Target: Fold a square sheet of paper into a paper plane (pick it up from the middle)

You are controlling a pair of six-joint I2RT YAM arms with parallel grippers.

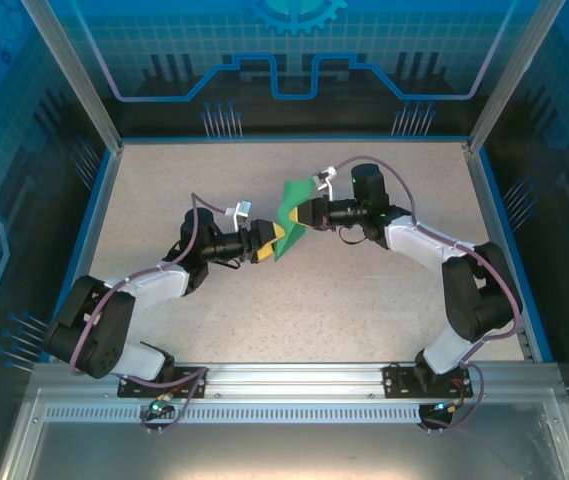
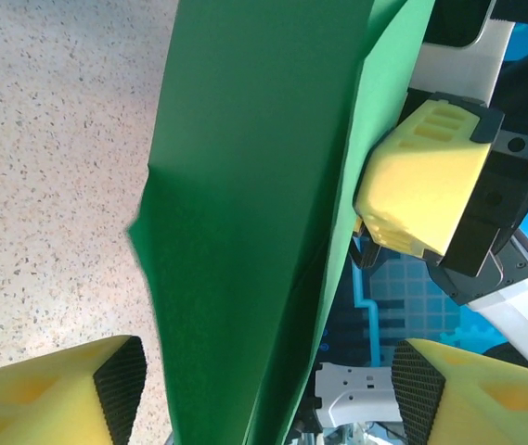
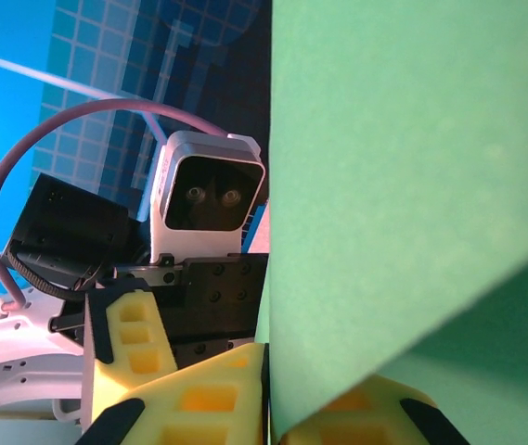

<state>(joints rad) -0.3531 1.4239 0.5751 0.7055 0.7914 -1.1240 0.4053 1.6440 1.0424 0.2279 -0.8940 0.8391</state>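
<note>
Folded green sheet of paper [image 1: 289,205] held up over the middle of the table [image 1: 364,310], between my two arms.
My right gripper [image 1: 301,215] is pinched tight on the sheet; my left gripper [image 1: 269,240] has its fingers [image 2: 59,399] wide apart with the paper hanging between them.

Speckled table [image 1: 294,300], blue patterned walls [image 1: 164,60]

One sheet of green paper [image 1: 289,210], two robot arms — one left arm [image 1: 154,285] and one right arm [image 1: 434,245] — two grippers, one left gripper [image 1: 272,243] and one right gripper [image 1: 302,216], four yellow fingers [image 2: 50,389] between them, and one speckled table [image 1: 364,310].
</note>
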